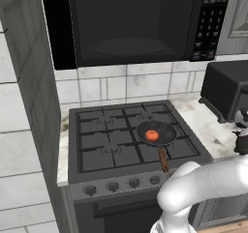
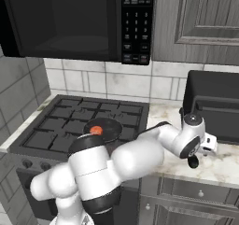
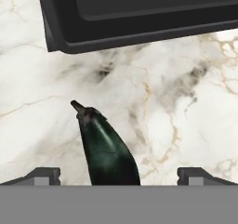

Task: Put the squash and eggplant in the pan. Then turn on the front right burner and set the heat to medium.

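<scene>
The dark pan (image 1: 156,133) with its wooden handle (image 1: 163,159) sits on the front right burner (image 1: 181,147) of the stove. A small orange-red squash (image 1: 152,135) lies inside it; the squash (image 2: 95,130) and pan (image 2: 106,127) also show in the right base view. The dark, glossy eggplant (image 3: 109,148) lies on the marble counter (image 3: 186,107) right of the stove, stem pointing away. My gripper (image 3: 119,174) hangs open just above it, with one fingertip (image 3: 44,174) on each side and no contact. The hand (image 2: 193,133) is over the counter.
A black boxy appliance (image 3: 139,14) stands on the counter just beyond the eggplant, also seen as the appliance (image 1: 227,89). A black microwave (image 1: 131,24) hangs over the stove. Round grey knobs (image 1: 112,186) line the stove front. A tiled wall (image 1: 24,130) closes the left.
</scene>
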Available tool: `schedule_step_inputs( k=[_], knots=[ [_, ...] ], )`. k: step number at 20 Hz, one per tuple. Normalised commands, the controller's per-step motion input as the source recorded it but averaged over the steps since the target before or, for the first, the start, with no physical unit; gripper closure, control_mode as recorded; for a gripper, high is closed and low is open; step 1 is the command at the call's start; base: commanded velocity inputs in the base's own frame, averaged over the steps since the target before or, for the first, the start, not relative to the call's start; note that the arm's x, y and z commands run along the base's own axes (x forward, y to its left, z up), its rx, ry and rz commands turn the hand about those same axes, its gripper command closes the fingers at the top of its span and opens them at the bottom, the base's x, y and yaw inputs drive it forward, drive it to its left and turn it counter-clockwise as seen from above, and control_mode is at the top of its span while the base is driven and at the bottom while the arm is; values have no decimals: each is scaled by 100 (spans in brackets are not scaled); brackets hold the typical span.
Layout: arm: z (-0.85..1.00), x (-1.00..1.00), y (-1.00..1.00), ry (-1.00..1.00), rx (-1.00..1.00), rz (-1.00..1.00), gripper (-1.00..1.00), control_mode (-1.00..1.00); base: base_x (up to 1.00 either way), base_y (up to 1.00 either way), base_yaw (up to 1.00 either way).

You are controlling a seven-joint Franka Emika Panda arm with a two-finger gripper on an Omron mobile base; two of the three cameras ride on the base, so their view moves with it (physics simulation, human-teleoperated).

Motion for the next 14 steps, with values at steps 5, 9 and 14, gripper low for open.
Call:
schedule_step_inputs(
  k=[5, 9, 14],
  knots=[
    [-12, 0, 0, 0, 3, 0, -100, -100, 0, 0, 0],
    [-10, 0, 0, 1, 2, 0, -100, -100, 0, 0, 0],
    [-33, 0, 0, 4, 1, 0, -100, -100, 0, 0, 0]
  ],
)
